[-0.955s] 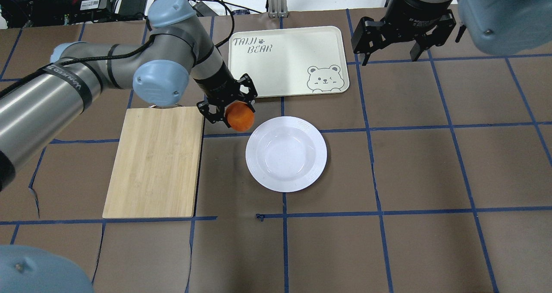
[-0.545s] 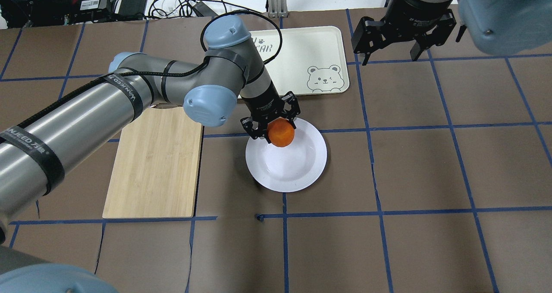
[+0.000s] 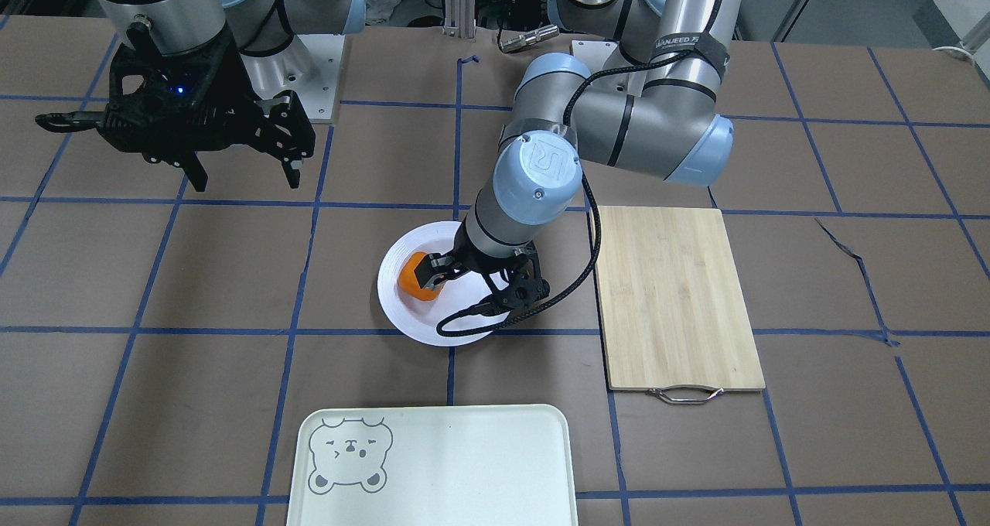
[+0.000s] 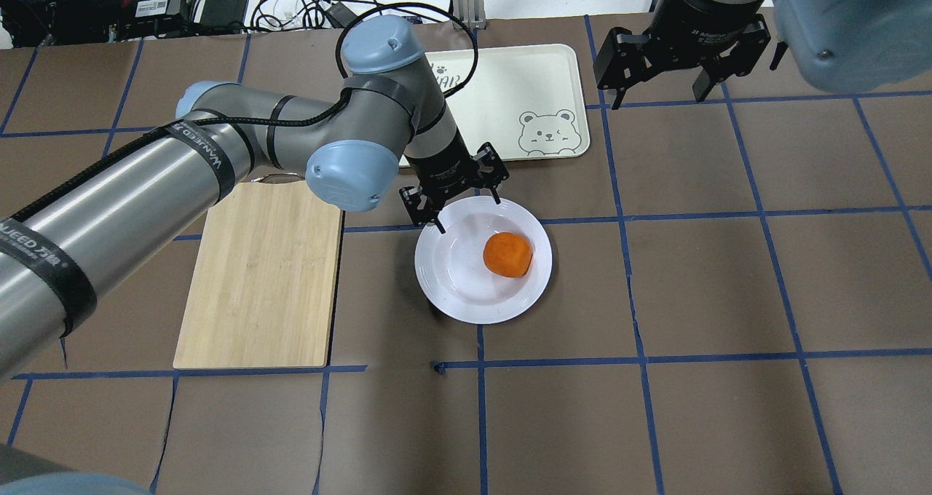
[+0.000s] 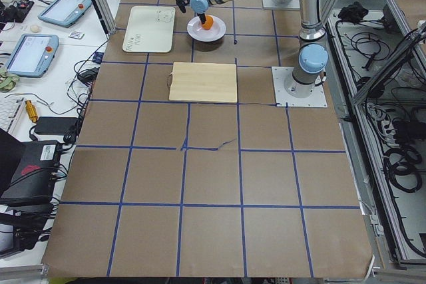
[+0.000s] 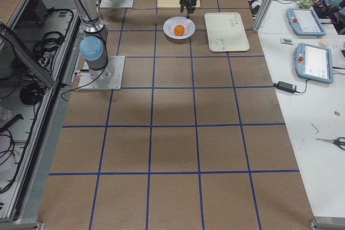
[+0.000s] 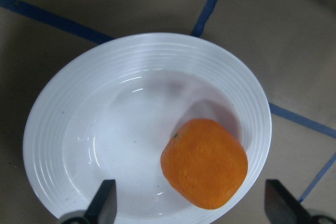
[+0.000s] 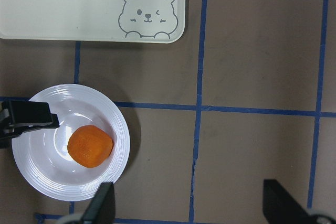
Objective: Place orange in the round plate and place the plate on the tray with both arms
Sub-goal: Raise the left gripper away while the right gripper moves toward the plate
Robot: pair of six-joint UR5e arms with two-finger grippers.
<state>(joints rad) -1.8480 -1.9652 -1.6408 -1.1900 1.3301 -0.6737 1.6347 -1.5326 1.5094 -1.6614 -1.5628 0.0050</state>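
The orange (image 4: 507, 254) lies loose in the round plate (image 4: 451, 291), right of its centre, and nothing grips it. My left gripper (image 4: 466, 207) hangs open over the plate's far rim, just clear of the fruit. The left wrist view looks straight down on the orange (image 7: 205, 163) in the plate (image 7: 52, 129), with both fingertips (image 7: 105, 205) spread at the bottom edge. The tray (image 4: 495, 94) lies empty beyond the plate. My right gripper (image 4: 659, 91) hovers open, right of the tray, holding nothing. From the front, a finger partly hides the orange (image 3: 418, 288).
A bamboo cutting board (image 4: 262, 276) lies left of the plate, its metal handle (image 3: 684, 394) at the far end. Blue tape lines cross the brown table cover. Cables and boxes crowd the far table edge (image 4: 145, 0).
My left arm carried the orange from beside the board to over the plate and opened. The orange now rests in the plate. The right arm stayed still.
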